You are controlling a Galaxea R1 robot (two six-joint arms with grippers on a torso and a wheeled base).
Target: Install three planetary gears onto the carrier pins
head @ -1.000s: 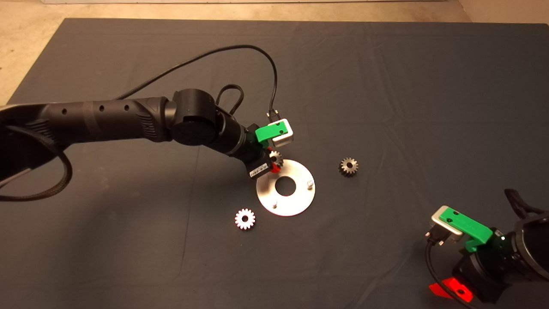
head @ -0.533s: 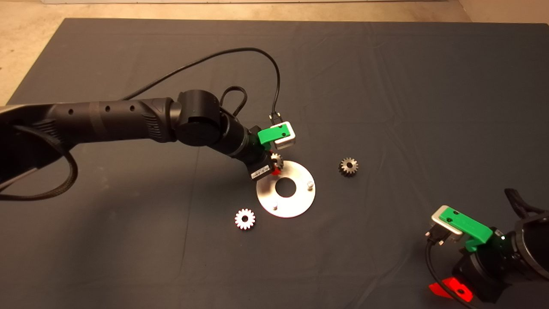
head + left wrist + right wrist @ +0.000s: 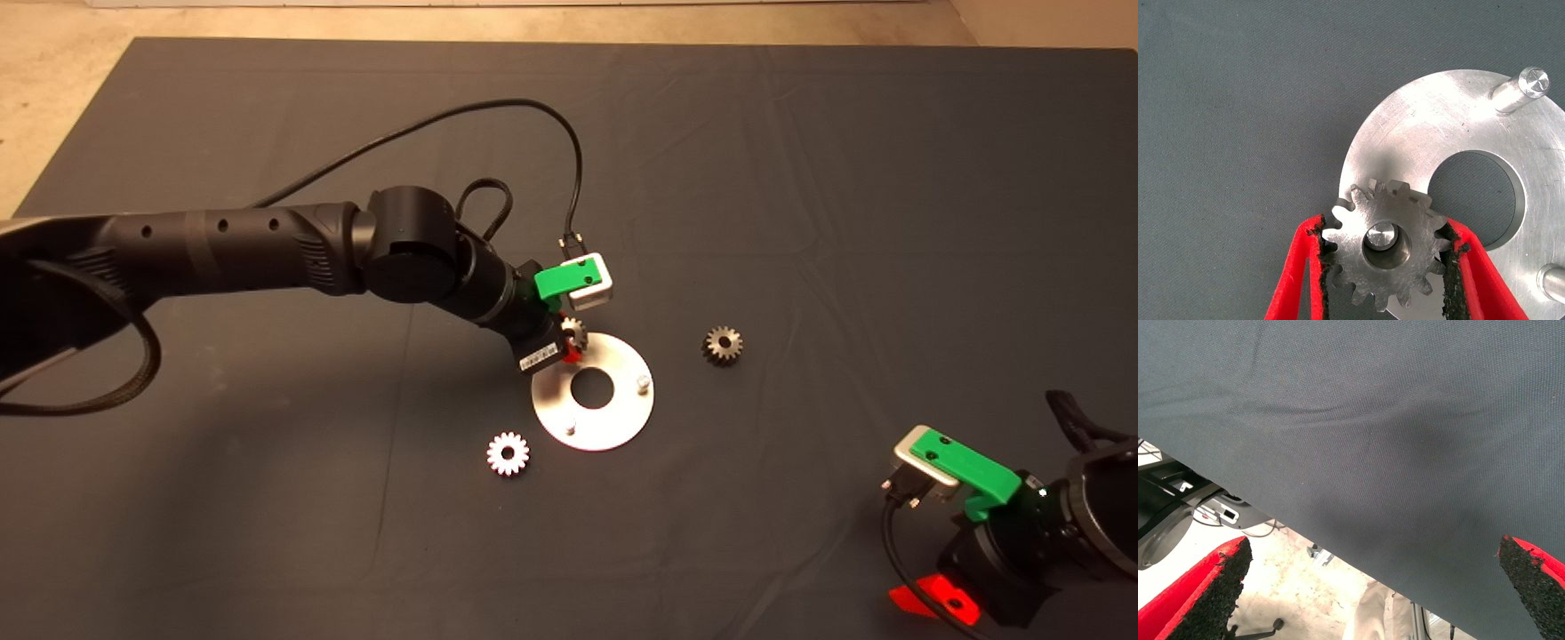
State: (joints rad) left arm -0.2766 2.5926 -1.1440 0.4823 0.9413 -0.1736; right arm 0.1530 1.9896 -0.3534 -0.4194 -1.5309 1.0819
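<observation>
Gear over pin
Left end effector (image 3: 1386,267) clamps gear (image 3: 1386,250), bore centred on carrier pin (image 3: 1381,235); right end effector (image 3: 1371,587) apart, parked.

The left claw (image 3: 1385,267) sits at the plate's (image 3: 613,422) far-left rim, clamping one gear (image 3: 1386,257) over a pin (image 3: 1381,235). Two bare pins (image 3: 643,382) stand right of and nearer than that claw; loose gears lie right (image 3: 723,345) and near-left (image 3: 508,453).
</observation>
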